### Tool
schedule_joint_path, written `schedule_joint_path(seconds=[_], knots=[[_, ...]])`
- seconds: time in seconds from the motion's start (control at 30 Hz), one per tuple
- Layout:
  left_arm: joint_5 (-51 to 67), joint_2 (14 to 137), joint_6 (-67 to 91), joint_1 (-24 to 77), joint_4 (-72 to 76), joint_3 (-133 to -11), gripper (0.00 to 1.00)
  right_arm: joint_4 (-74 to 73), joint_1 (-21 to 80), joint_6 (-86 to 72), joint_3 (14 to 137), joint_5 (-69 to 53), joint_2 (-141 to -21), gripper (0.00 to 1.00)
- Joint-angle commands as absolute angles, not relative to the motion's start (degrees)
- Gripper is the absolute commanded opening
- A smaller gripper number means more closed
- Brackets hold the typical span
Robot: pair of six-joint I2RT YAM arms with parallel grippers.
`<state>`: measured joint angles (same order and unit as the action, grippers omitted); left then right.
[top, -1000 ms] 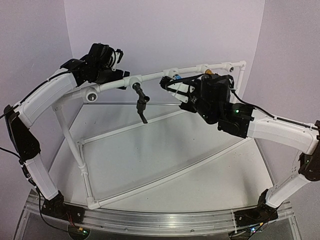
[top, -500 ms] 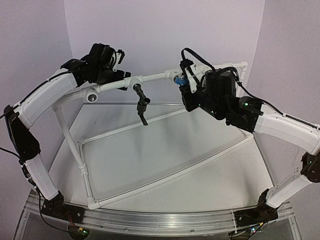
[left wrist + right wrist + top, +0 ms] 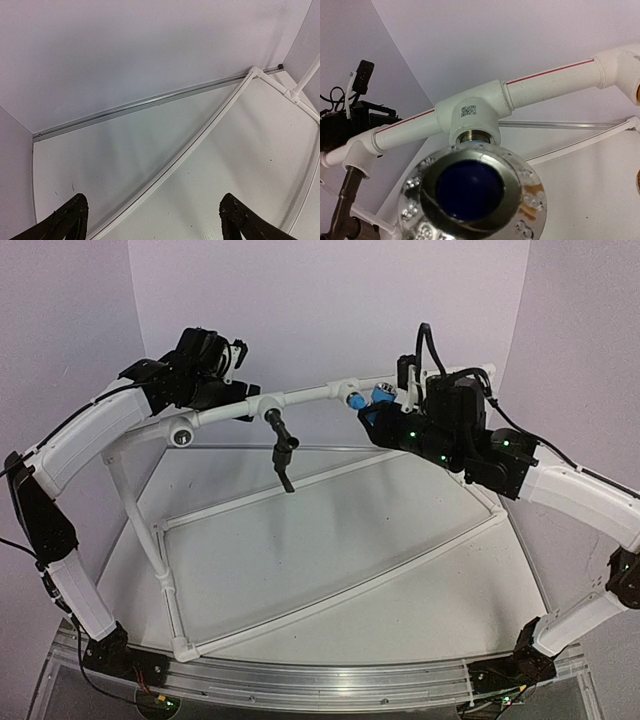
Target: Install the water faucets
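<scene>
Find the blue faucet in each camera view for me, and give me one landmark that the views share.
Top external: blue faucet, upper centre-right, against the top of the white pipe frame.
Left wrist: not in it.
Right wrist: blue faucet, lower centre, seen end-on, below the frame's fitting.
Shared landmark: the white pipe frame.

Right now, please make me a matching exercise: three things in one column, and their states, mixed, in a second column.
Things:
1. black faucet
2. blue faucet
3. left gripper

States:
A. open, empty
B. hangs from the pipe
C. held by the right gripper, at the tee

Pairs: 1-B, 2-C, 3-A.
</scene>
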<state>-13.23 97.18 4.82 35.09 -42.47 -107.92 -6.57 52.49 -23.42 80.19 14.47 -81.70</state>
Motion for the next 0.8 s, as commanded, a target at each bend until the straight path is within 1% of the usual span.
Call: schedule_joint_path(seconds=[0.0, 0.1, 0.17, 0.27, 0.33, 0.4, 0.43, 0.47, 0.53, 0.67, 0.77], knots=[[-12.34, 94.08, 6.09, 35.92, -42.65, -107.61, 0.9, -3.18, 49.74, -40.49, 79.25, 3.28, -78.01, 0.0], [-12.22, 94.08, 6.42, 35.95, -42.83, -107.79, 0.9, -2.82, 47.73, -44.4, 79.34, 0.54, -77.74, 0.0], [-12.17, 94.11, 6.6, 35.98, -42.93, -107.88, 0.9, -2.53, 46.6, -46.06, 79.2, -2.1, -77.48, 0.02], [-12.12, 94.13, 6.7, 35.95, -43.01, -108.04, 0.9, -2.02, 45.16, -48.44, 78.86, -4.8, -77.14, 0.07], [-12.13, 94.21, 6.72, 35.95, -43.19, -108.19, 0.89, -1.55, 44.56, -49.1, 78.8, -6.65, -76.99, 0.13], [-12.28, 94.21, 6.75, 35.98, -43.23, -108.19, 0.89, -1.52, 44.28, -49.01, 78.79, -7.7, -76.68, 0.27], [-12.3, 94.19, 6.85, 35.96, -43.24, -108.19, 0.89, -1.5, 44.15, -48.8, 78.62, -8.02, -76.39, 0.35], [-12.31, 94.11, 6.91, 35.98, -43.24, -108.19, 0.89, -1.5, 44.02, -48.17, 78.43, -8.41, -75.96, 0.47], [-12.31, 94.04, 7.05, 35.95, -43.15, -108.13, 0.89, -1.58, 43.83, -46.41, 77.88, -9.26, -75.13, 0.62], [-12.35, 93.92, 7.04, 35.95, -42.89, -107.94, 0.89, -1.87, 43.68, -42.27, 76.26, -9.8, -73.26, 0.8], [-12.35, 93.95, 7.09, 35.95, -42.62, -107.91, 0.89, -3.67, 43.69, -38.76, 75.04, -7.77, -71.82, 0.89]])
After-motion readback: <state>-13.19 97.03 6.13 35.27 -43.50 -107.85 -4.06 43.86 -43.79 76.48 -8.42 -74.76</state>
